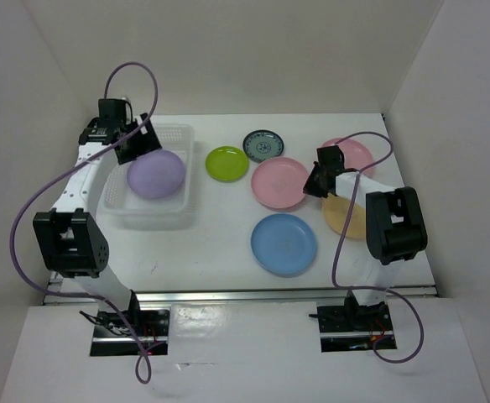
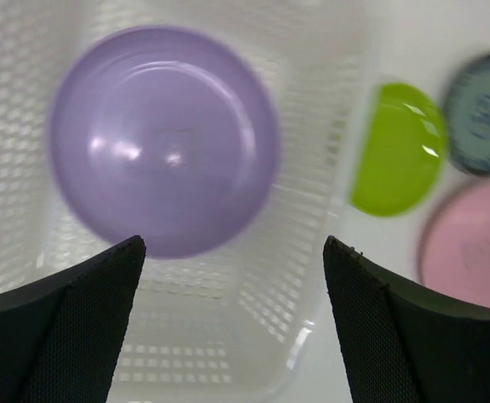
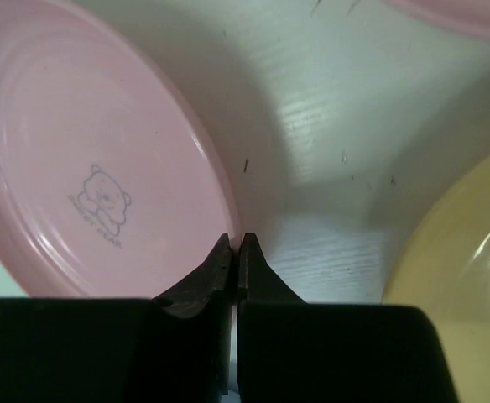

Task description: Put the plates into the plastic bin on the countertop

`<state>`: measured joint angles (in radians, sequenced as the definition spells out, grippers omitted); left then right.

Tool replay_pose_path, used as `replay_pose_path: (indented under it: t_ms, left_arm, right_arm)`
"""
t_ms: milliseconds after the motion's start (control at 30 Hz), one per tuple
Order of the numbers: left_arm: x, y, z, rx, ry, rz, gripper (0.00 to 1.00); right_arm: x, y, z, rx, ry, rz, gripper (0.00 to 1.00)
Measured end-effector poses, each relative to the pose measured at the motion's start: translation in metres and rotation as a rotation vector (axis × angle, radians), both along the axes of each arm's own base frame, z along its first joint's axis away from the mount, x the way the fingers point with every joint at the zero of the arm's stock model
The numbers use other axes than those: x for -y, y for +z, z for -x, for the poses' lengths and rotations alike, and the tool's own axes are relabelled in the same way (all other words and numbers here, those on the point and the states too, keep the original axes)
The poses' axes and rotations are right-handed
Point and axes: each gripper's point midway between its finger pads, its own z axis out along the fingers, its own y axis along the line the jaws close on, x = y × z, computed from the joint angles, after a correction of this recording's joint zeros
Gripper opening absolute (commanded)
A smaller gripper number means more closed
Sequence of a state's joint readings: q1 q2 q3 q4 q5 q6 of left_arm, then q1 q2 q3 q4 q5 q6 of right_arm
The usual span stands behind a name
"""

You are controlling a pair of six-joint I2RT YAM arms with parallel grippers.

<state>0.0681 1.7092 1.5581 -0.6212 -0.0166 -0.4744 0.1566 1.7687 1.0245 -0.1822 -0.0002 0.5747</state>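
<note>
Progress: one of seven done. Lavender plate (image 1: 155,174) is inside the plastic bin (image 1: 188,134), far left of the surface (image 1: 203,252). Six are left on the surface, all right of the bin: lime green plate (image 1: 226,163), teal patterned plate (image 1: 263,144), large pink plate (image 1: 280,182), second pink plate (image 1: 354,154) at the far right, orange-yellow plate (image 1: 344,217) and blue plate (image 1: 284,243) nearest the arms.

Left end effector (image 2: 232,323) hangs over the bin, jaws spread wide and holding nothing; the lavender plate sits below them, apart from both fingers.

Right end effector (image 3: 235,245) is down at the right rim of the large pink plate, jaws closed to a thin slit with the rim running in between the tips. I judge that to be a pinch on the edge. The orange-yellow plate is just beside it on the right.

Step in hand, as I judge it: the large pink plate goes next, then the other five.

Orientation: the plates are round, so no long axis. The lavender one is hollow side up and looks a bit tilted in the bin; it is blurred in the wrist view, so I cannot tell if it lies flat. The large pink plate is face up, bear print showing. The bin's opening faces up, and its long axis seems to run near to far.
</note>
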Motion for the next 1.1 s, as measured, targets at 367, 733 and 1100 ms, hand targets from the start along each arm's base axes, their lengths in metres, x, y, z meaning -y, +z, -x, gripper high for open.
replay_pose_path:
  t_ms: [367, 733, 1100]
  left_arm:
    - [0.163, 0.088, 0.014, 0.281, -0.547, 0.192, 0.89]
    - [0.243, 0.051, 0.019, 0.215, -0.738, 0.323, 0.76]
    - [0.269, 0.023, 0.02, 0.141, -0.759, 0.314, 0.0]
  right_arm:
    - [0.01, 0.08, 0.003, 0.129, 0.01, 0.049, 0.0]
    - [-0.024, 0.158, 0.004, 0.318, 0.19, -0.051, 0.0]
    - [-0.07, 0.169, 0.023, 0.34, 0.358, -0.109, 0.0]
